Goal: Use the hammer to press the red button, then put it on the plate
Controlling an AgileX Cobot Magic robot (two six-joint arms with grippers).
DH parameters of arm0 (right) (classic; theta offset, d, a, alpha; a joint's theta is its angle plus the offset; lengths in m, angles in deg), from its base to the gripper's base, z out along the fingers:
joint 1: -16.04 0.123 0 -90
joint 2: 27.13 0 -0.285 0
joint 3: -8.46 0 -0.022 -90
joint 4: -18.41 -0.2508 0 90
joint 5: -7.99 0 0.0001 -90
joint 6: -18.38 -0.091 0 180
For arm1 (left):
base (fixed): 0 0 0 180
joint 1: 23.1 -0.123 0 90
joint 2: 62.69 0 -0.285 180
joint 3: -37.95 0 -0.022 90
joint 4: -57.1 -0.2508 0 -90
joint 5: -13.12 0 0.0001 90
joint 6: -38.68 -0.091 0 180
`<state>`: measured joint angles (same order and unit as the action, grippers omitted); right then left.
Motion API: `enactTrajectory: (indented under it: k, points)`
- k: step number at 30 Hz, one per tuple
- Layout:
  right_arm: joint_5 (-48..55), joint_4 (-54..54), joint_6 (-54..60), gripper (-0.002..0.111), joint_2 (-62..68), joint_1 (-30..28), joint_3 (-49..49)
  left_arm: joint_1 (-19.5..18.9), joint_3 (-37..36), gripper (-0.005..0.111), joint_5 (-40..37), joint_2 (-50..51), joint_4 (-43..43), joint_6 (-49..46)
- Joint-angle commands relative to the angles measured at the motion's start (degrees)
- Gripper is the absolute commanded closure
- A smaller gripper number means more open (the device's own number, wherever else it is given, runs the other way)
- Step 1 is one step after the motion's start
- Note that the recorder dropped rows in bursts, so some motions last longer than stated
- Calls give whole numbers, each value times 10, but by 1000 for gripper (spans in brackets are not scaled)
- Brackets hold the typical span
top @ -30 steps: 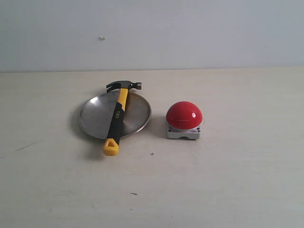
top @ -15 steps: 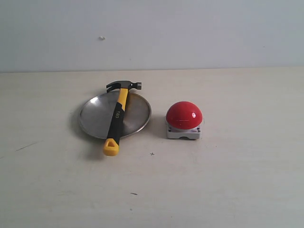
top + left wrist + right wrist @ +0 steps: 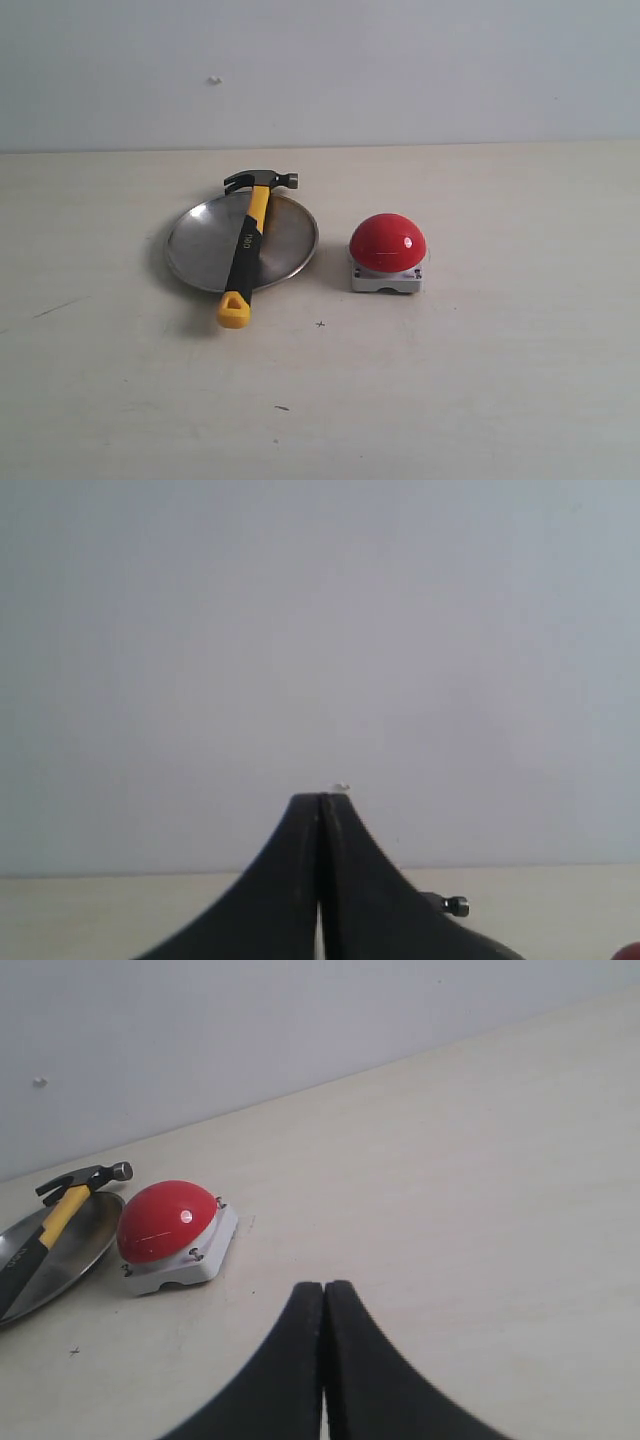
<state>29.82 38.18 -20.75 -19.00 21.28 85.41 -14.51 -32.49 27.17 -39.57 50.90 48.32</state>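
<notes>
The hammer lies across the silver plate, its dark head over the far rim and its yellow handle end jutting out past the near rim. To the plate's right stands the red button on its grey-white base. No arm shows in the exterior view. My left gripper is shut and empty, facing the wall; the hammer's head tip peeks past it. Shut with nothing held, my right gripper hovers well back from the red button, the hammer and the plate.
The pale table runs back to a plain light wall with a small mark on it. A few dark specks dot the tabletop in front of the plate.
</notes>
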Motion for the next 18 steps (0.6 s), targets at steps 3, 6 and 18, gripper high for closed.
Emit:
enactTrajectory:
  k: [3,6,18]
  points:
    - [-5,-2,1,108,-3,1,3,-9,-41,107,-7,-67,0,47]
    - [-5,-2,1,108,-3,1,3,-17,-51,107,-34,-100,-1,63]
    - [-5,-2,1,108,-3,1,3,-51,-68,107,-174,-153,-6,41]
